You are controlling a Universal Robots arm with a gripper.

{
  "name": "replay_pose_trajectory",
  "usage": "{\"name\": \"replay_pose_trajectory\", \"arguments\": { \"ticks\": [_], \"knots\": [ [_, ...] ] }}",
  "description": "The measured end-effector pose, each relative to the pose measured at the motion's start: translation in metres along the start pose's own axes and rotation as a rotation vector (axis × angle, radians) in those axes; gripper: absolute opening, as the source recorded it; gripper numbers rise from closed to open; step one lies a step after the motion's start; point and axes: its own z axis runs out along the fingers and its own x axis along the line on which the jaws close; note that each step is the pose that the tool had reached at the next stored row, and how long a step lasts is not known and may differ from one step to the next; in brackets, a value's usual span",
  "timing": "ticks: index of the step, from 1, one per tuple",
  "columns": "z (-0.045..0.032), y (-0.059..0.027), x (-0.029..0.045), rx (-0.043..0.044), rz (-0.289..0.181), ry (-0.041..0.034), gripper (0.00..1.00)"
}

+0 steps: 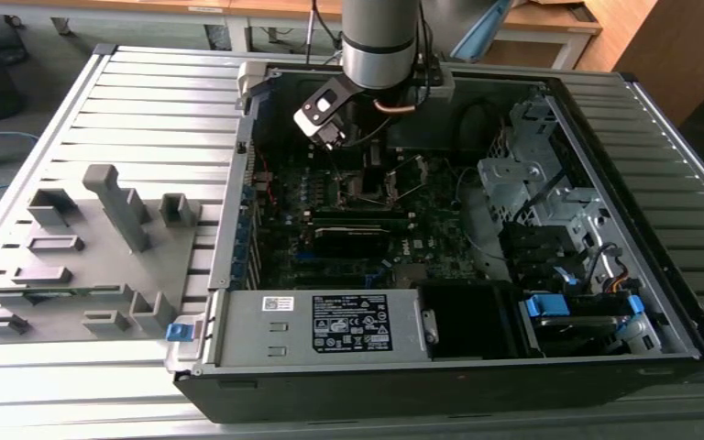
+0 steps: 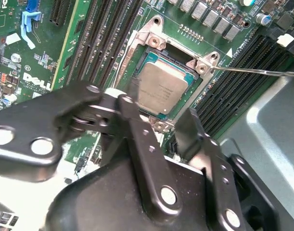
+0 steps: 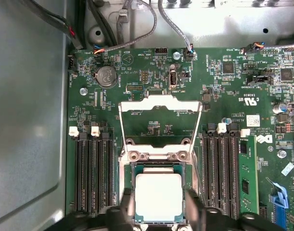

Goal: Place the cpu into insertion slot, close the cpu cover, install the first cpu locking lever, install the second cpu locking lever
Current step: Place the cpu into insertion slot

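Silver-grey and flat, the cpu is lying face up inside the insertion slot. Its edges are running square with the slot's rim and parallel to the black memory slots on either side. Being square, it is showing no long axis, and nothing I can see is marking a leading corner. The end effector is hanging right over it with its fingers spread slightly wider than the chip, one at each opposite edge. They are looking empty, though I am not ruling out a light touch. The cpu cover is standing open, clear of the chip. I am judging the chip light, stiff and thin, slippery on its metal top. The contacts beneath are the fragile part, so those two opposite edges are looking like the safe hold.
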Motion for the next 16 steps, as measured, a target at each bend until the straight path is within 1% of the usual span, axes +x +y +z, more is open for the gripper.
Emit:
{"name": "replay_pose_trajectory", "arguments": {
  "ticks": [1,2,4,5,7,8,11,12,16],
  "knots": [
    [0.0,0.0,0.0,0.0,0.0,0.0,0.53],
    [-0.0001,0.0,0.0,0.0,0.0,0.0,0.53],
    [-0.0002,0.0,0.0,0.0,0.0,0.0,0.42],
    [-0.0001,0.0,0.0,0.0,0.0,0.0,0.42],
    [-0.0003,0.0,0.0,0.0,0.0,-0.0001,0.3],
    [-0.0003,0.0,0.0,0.0,0.0,0.0,0.3],
    [-0.0004,0.0,0.0,0.0001,0.0,-0.0001,0.12],
    [-0.0004,0.0,0.0,0.0,0.0,0.0,0.11],
    [-0.0005,0.0,0.0,0.0,0.0,0.0,0.11]
  ]
}}
